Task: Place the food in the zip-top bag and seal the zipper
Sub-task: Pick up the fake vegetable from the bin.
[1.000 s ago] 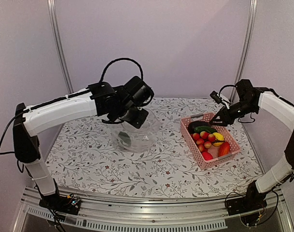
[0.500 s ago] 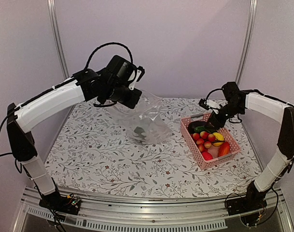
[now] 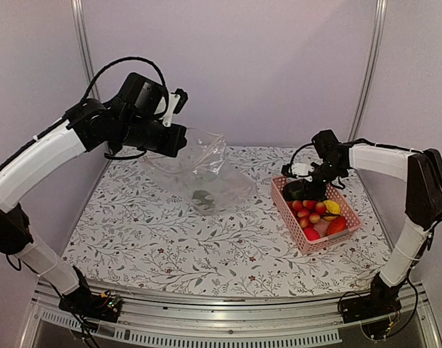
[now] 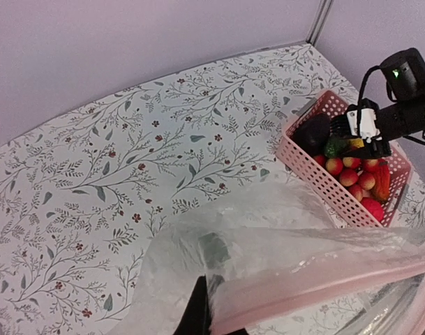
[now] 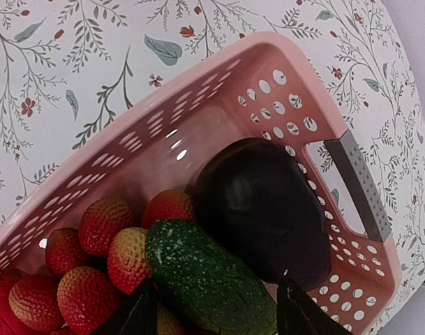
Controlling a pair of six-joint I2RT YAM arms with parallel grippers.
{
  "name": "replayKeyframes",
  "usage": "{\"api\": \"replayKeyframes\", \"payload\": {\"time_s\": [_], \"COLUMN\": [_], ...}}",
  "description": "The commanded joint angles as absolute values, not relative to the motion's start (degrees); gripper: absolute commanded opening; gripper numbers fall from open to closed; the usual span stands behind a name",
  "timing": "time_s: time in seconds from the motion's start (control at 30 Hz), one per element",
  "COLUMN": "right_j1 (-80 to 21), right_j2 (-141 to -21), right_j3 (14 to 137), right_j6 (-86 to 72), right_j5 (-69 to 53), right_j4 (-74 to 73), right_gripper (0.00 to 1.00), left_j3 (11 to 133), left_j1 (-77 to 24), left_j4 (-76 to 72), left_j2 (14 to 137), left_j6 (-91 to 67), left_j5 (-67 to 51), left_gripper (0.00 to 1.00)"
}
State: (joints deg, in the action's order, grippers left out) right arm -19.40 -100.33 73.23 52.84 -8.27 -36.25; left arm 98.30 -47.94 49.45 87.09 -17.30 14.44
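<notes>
Over the pink basket [image 5: 198, 105] my right gripper [image 5: 215, 307] hangs with jaws apart above the green food piece [image 5: 205, 272]. It seems light and stiff, so I would pinch its middle. My left gripper [image 3: 178, 138] clamps the floppy zip-top bag [image 3: 206, 174] mid-air.

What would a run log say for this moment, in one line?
left gripper: shut on bag | right gripper: open, astride green vegetable in basket

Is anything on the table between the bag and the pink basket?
No. Only bare floral tablecloth separates the zip-top bag from the pink basket. The top view shows the gap plainly, and the left wrist view agrees.
</notes>
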Motion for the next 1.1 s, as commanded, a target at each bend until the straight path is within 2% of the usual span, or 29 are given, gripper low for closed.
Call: {"api": "replayKeyframes", "payload": {"time_s": [0.0, 0.2, 0.37, 0.63, 0.9, 0.97, 1.07], "right_j1": [-20.7, -21.1, -21.1, -21.1, -21.1, -21.1, -21.3], "right_j2": [-103.0, -104.6, -104.8, -91.2, -81.5, -81.0, -80.5], "right_j3": [73.0, 74.6, 76.5, 80.9, 84.2, 86.0, 88.4], "right_j6": [55.2, 53.1, 51.7, 46.9, 38.5, 36.9, 34.2], "right_j5": [-3.9, -4.6, -3.8, -12.2, -26.3, -31.1, -38.1], "right_j4": [-33.3, -32.8, -33.9, -38.8, -41.6, -43.0, -44.0], "right_gripper": [0.57, 0.52, 0.28, 0.09, 0.05, 0.05, 0.05], "left_j3": [94.4, 94.7, 96.4, 99.5, 100.6, 99.6, 93.8], "left_j1": [-47.7, -47.7, -47.7, -44.8, -41.3, -41.4, -41.8], "left_j4": [45.8, 43.4, 42.6, 48.5, 64.0, 67.1, 64.6], "left_j2": [85.1, 86.4, 89.2, 86.7, 82.3, 82.9, 83.9], "left_j6": [-23.2, -26.0, -27.7, -28.5, -27.9, -28.7, -30.1], "left_j5": [8.4, 5.8, 2.9, 9.6, 27.8, 26.4, 15.2], "left_gripper": [0.0, 0.0, 0.0, 0.0, 0.0, 0.0, 0.0]}}
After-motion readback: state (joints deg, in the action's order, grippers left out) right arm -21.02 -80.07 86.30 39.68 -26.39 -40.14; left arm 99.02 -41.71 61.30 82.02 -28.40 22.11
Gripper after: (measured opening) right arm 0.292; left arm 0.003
